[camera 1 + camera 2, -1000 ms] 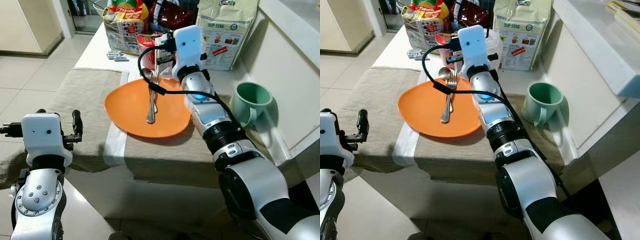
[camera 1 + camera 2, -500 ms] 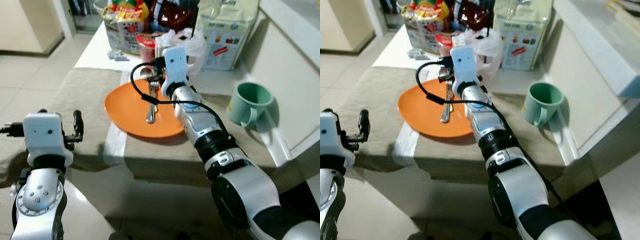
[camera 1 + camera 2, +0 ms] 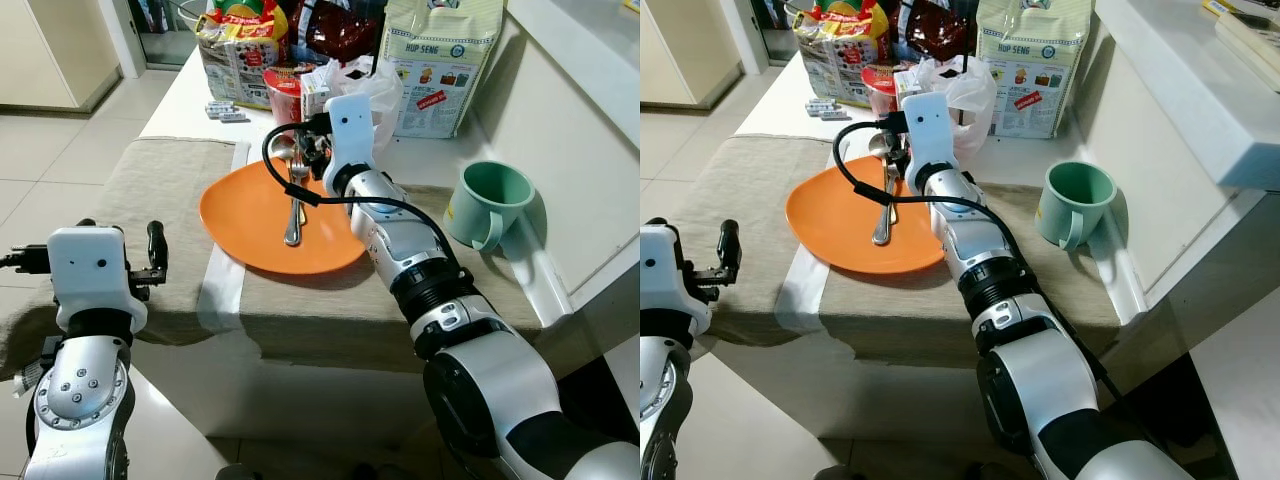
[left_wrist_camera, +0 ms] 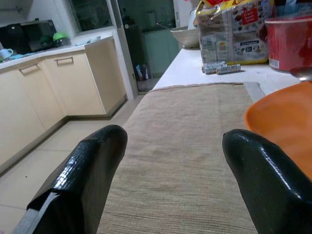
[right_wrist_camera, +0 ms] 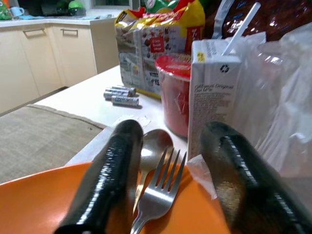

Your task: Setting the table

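An orange plate (image 3: 250, 215) lies on the beige table runner (image 3: 150, 190). A metal fork (image 5: 158, 195) and spoon (image 5: 153, 146) rest side by side on it, heads toward the far rim. My right gripper (image 5: 170, 134) is low over that far rim. It is open, with one black finger on each side of the two heads, and I cannot tell whether they touch. My left gripper (image 4: 173, 141) is open and holds nothing. It hovers at the runner's near left edge, facing along the cloth. A green mug (image 3: 495, 200) stands to the right of the plate.
Behind the plate are a red cup (image 3: 285, 90), a small carton with a straw (image 5: 214, 92), snack bags (image 3: 245, 40) and a cracker bag (image 3: 440, 50). Batteries (image 3: 225, 110) lie on the white tabletop. A white ledge (image 3: 580, 60) borders the right side.
My right wrist has swung a little left and lower, bringing its fingers around the fork and spoon heads. The head view has shifted slightly. The left arm has stayed put.
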Motion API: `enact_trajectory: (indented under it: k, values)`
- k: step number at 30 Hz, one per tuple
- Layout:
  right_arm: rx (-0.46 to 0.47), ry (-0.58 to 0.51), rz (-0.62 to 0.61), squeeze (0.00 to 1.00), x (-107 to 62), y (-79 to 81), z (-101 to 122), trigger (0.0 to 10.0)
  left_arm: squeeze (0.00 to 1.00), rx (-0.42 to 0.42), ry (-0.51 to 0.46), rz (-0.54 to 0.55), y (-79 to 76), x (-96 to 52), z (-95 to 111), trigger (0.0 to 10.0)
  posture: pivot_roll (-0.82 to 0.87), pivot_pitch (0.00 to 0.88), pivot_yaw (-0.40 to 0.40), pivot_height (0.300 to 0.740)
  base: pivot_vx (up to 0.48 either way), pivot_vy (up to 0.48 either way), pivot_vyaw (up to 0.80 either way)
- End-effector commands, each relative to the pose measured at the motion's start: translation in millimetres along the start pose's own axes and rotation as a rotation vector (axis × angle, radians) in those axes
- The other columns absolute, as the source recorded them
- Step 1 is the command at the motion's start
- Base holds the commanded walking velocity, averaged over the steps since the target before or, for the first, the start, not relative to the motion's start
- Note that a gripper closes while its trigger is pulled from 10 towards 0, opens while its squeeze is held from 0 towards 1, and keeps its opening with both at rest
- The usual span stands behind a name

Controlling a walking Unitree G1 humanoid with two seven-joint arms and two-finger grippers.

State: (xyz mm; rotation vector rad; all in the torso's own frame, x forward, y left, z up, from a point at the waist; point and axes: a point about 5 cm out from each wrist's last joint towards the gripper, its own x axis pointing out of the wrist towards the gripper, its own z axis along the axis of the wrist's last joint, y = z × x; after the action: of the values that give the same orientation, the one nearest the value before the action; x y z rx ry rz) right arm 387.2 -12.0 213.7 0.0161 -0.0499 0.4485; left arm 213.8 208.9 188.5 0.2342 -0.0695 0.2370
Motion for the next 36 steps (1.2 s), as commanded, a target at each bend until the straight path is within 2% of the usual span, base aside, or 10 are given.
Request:
enact_trajectory:
  k: [1, 10, 14, 15, 16, 22, 24, 30, 33, 36]
  values:
    - [0.025, 0.018, 0.001, 1.0, -1.0, 1.1, -3, 10.0, 0.0, 0.0, -0.005, -0.017, -2.2, 1.7, 0, 10.0, 0.19, 0.064, -0.012, 0.74, 0.0, 0.0, 0.0]
    - [0.037, 0.03, 0.01, 1.0, 2.4, 1.3, 4, 10.0, 0.0, 0.0, -0.007, -0.018, -2.5, 1.9, 0, 10.0, 0.19, 0.058, -0.014, 0.74, 0.0, 0.0, 0.0]
    - [0.006, 0.061, 0.009, 1.0, 5.6, 3.3, 6, 10.0, 0.0, -0.019, -0.019, -0.032, -5.2, 2.5, 2, 10.0, 0.19, 0.047, -0.017, 0.74, 0.0, 0.0, 0.0]
    - [-0.002, 0.075, 0.014, 0.11, 6.6, 4.3, 5, 10.0, 0.0, -0.034, -0.033, -0.04, -6.6, 2.5, 5, 10.0, 0.19, 0.046, -0.017, 0.74, 0.0, 0.0, 0.0]
    - [-0.003, 0.088, 0.021, 0.0, 7.3, 5.4, 5, 10.0, 0.0, -0.044, -0.045, -0.047, -7.4, 2.4, 8, 10.0, 0.2, 0.044, -0.018, 0.74, 0.0, 0.0, 0.0]
    - [0.031, 0.152, 0.042, 0.0, 8.4, 9.2, -4, 10.0, 0.0, -0.071, -0.049, -0.117, -13.2, -2.2, 12, 10.0, 0.21, 0.04, -0.019, 0.74, 0.0, 0.0, 0.0]
    - [0.056, 0.212, 0.061, 0.0, 7.5, 13.4, -13, 10.0, 0.0, -0.087, -0.013, -0.177, -18.7, -9.6, 10, 10.0, 0.22, 0.039, -0.021, 0.74, 0.0, 0.0, 0.0]
    - [0.06, 0.259, 0.08, 0.0, 6.9, 17.9, -20, 10.0, 0.0, -0.094, 0.022, -0.233, -18.1, -17.2, 10, 10.0, 0.23, 0.039, -0.02, 0.74, 0.0, 0.0, 0.0]
    - [0.063, 0.298, 0.095, 0.0, 6.1, 20.6, -24, 10.0, 0.0, -0.183, 0.049, -0.301, -14.1, -20.2, 18, 10.0, 0.24, 0.037, -0.019, 0.74, 0.0, 0.0, 0.0]
    - [0.063, 0.32, 0.1, 0.0, 5.3, 21.4, -27, 10.0, 0.0, -0.217, 0.056, -0.335, -11.7, -20.2, 23, 10.0, 0.25, 0.035, -0.02, 0.74, 0.0, 0.0, 0.0]
